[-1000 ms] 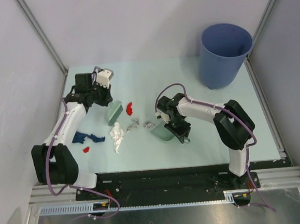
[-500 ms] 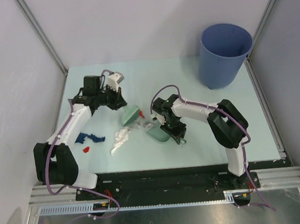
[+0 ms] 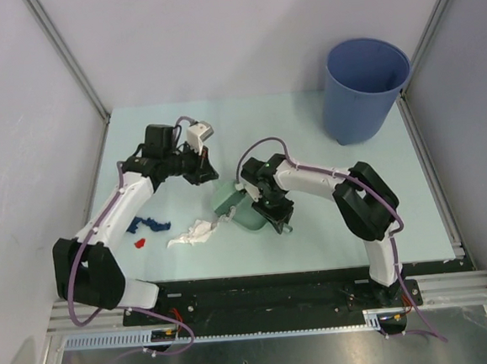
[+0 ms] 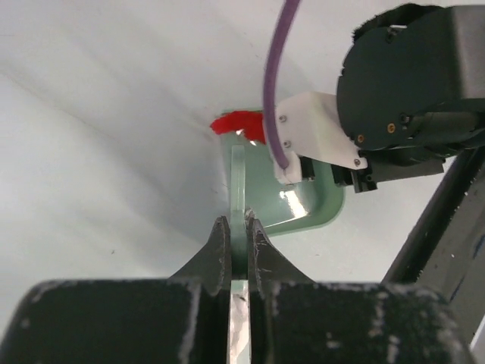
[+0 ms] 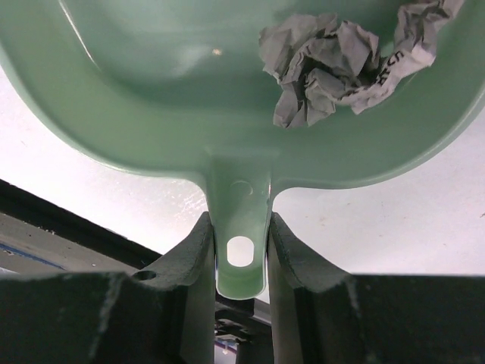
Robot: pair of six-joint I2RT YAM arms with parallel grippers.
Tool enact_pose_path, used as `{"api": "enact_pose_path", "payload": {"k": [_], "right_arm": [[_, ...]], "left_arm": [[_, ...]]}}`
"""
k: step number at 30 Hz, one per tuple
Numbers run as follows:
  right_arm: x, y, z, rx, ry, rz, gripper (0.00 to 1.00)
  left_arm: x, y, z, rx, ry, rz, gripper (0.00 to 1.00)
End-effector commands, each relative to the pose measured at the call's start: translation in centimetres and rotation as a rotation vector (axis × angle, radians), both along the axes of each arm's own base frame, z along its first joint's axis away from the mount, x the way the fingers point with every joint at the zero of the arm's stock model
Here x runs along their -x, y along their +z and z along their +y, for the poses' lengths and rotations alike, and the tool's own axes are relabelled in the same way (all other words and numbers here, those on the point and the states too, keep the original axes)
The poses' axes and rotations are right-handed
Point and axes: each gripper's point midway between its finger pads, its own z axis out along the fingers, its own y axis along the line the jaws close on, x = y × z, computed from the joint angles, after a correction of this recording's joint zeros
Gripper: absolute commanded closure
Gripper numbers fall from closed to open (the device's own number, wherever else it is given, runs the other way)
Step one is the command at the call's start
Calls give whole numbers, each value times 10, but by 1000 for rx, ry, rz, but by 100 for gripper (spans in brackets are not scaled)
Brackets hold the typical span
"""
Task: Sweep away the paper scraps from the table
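My left gripper (image 3: 209, 174) is shut on the handle of the pale green hand brush (image 3: 226, 200), whose head rests against the mouth of the pale green dustpan (image 3: 248, 219). My right gripper (image 3: 270, 214) is shut on the dustpan's handle (image 5: 240, 243). A grey paper scrap (image 5: 333, 64) lies inside the dustpan (image 5: 189, 114). In the left wrist view my left gripper (image 4: 237, 227) grips the brush handle (image 4: 238, 182), and a red scrap (image 4: 239, 123) lies at its far end beside the dustpan (image 4: 303, 208). A white scrap (image 3: 190, 232), a dark blue scrap (image 3: 145, 223) and a small red scrap (image 3: 140, 241) lie on the table (image 3: 307, 126).
A tall blue bucket (image 3: 364, 88) stands at the table's back right corner. Grey frame posts rise at the back corners. The black front rail (image 3: 302, 283) runs along the near edge. The right arm's wrist (image 4: 402, 91) is close above the brush.
My left gripper has swept the brush right and nearer, up to the dustpan, dragging the red and white scraps along. My right gripper has slid the dustpan left to meet it.
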Motion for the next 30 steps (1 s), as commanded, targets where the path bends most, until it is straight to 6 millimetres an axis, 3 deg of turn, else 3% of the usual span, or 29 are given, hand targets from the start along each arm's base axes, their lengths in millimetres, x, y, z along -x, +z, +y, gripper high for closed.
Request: {"api": "enact_pose_path", "payload": {"k": [1,12,23,30], "right_arm": [[4,16,-5,-20,-19,-40,100],[-5,45,-32,50,-62,-152,100],[-20,113,-43,6,-104,-293,100],[-53,161,-49,-29,-142,-397,100]], "left_arm": [[-13,57,22,0,75,-173,100],[-31,89,76,-47,233,-269,100],[-34,96,99,-72,284,-296,100],[-36,95,110,-97,307,-296,100]]}}
